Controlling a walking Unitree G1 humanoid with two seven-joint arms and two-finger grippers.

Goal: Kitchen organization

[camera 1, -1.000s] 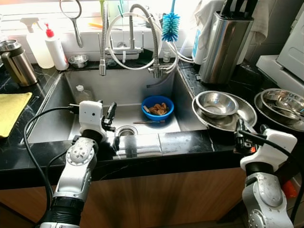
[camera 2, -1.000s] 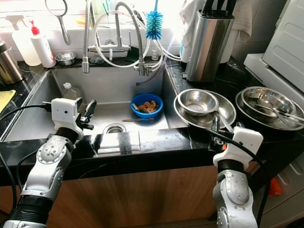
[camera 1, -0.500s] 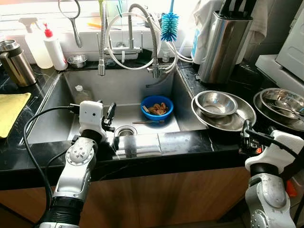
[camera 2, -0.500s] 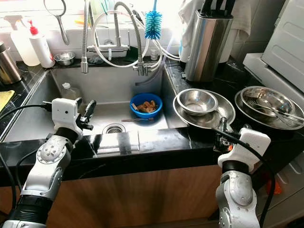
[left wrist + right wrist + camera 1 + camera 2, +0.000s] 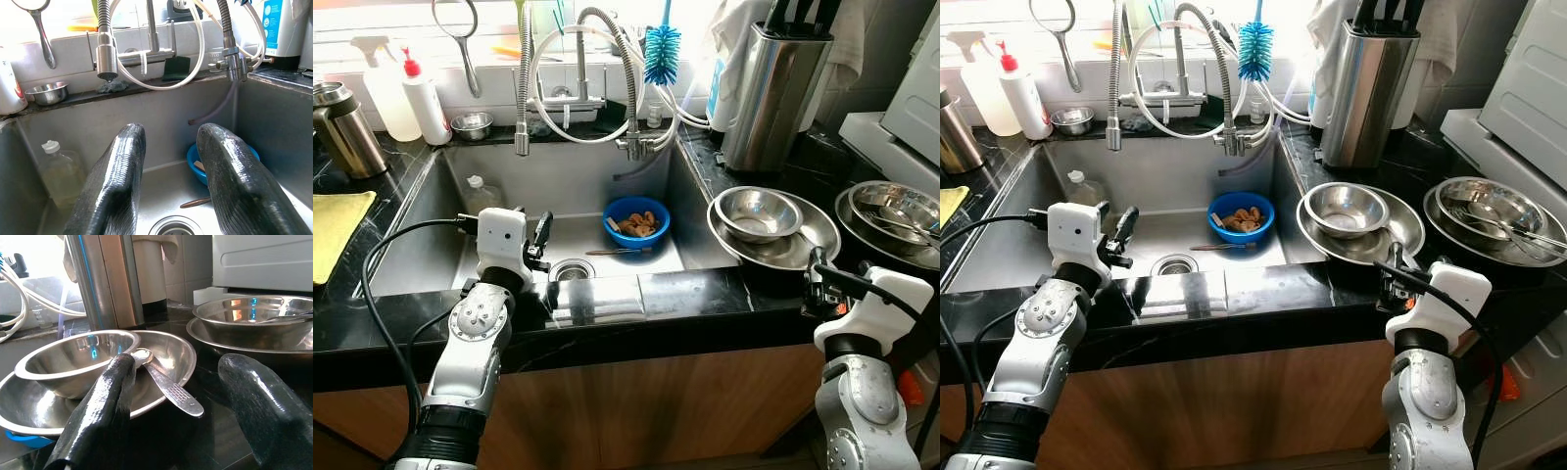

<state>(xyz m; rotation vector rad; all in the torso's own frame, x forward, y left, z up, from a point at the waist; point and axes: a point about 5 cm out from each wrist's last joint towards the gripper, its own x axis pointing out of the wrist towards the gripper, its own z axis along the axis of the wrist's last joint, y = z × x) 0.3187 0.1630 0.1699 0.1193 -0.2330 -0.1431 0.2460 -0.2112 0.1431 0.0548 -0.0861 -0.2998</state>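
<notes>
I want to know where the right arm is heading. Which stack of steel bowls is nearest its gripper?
The stack beside the sink, a small bowl in a wide one with a spoon. The right gripper hovers at its rim; the other stack sits farther right.

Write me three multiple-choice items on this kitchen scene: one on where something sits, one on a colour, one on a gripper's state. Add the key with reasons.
1. Where is the blue bowl?
A. In the sink
B. On the right counter
C. On the windowsill

2. What colour is the cloth on the left counter?
A. Red
B. Yellow
C. Green

3. How are the right gripper's fingers?
A. Shut on the spoon
B. Shut on a bowl
C. Open, holding nothing

Answers:
1 A: it rests on the sink floor.
2 B: it shows plain yellow.
3 C: its fingers stand apart short of the spoon.
</notes>
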